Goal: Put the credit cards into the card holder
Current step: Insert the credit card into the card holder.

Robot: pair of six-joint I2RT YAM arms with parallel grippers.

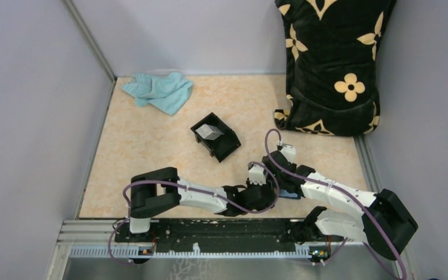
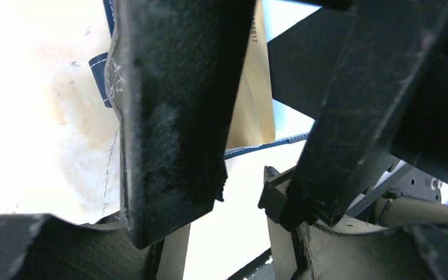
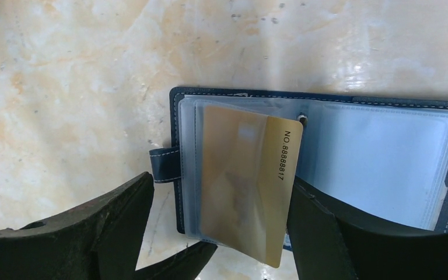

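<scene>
Top external view, from the left: a teal cloth (image 1: 157, 91) lies at eleven o'clock, a black box (image 1: 224, 146) at centre holds a pale card (image 1: 210, 132), and both arms meet low at about five o'clock. The left gripper (image 2: 239, 204) has its jaws partly apart, with nothing pinched that I can see. The right gripper (image 3: 221, 192) is spread wide and empty, straddling the gold card (image 3: 245, 186). In the right wrist view the card holder (image 3: 379, 151) lies open, long axis nine to three, tab at nine. The gold card lies on its clear sleeves, long axis roughly twelve to six, numbered edge toward three, lower corner overhanging at six; whether its top end sits inside a sleeve I cannot tell. It should be light, stiff and slick, hard to lift flat, so the overhanging end looks the best hold.
</scene>
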